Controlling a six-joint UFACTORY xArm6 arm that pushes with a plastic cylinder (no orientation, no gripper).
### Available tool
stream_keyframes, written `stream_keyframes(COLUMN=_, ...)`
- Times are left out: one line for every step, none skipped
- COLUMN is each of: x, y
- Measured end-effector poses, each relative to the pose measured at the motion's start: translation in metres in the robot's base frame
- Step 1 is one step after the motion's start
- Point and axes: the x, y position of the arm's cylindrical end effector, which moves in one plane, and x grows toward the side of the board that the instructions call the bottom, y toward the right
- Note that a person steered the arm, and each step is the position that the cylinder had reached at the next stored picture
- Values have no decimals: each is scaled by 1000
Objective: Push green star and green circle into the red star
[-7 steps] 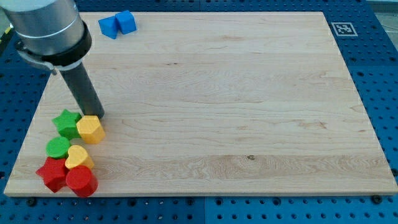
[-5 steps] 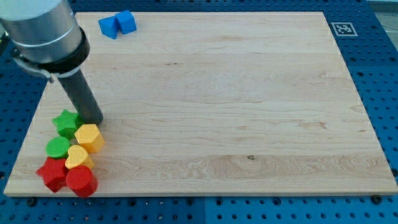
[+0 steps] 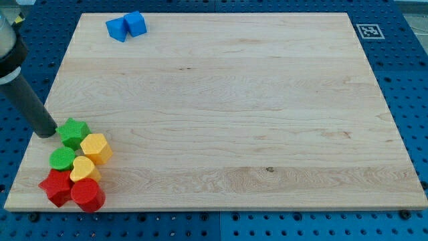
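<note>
A green star [image 3: 73, 132] lies near the board's left edge, low in the view. A green circle [image 3: 63, 158] sits just below it, touching a red star [image 3: 56, 187] at the bottom left corner. My tip [image 3: 47, 133] rests on the board just left of the green star, close to it or touching. The rod rises up and to the left out of view.
A yellow hexagon [image 3: 97, 148] sits right of the green star. A yellow heart [image 3: 83, 169] and a red cylinder [image 3: 87, 195] lie below it. Two blue blocks [image 3: 126, 26] sit at the top left. The wooden board [image 3: 267, 134] ends close by on the left and bottom.
My tip has moved from just right of the green star, above the yellow hexagon, round to the star's left side. The yellow hexagon has shifted slightly down.
</note>
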Motion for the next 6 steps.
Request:
stream_keyframes(x=-14, y=-1)
stream_keyframes(x=-38, y=3)
stream_keyframes(x=-45, y=13)
stream_keyframes(x=-38, y=27)
stream_keyframes(x=-21, y=29)
stream_keyframes(x=-10, y=29)
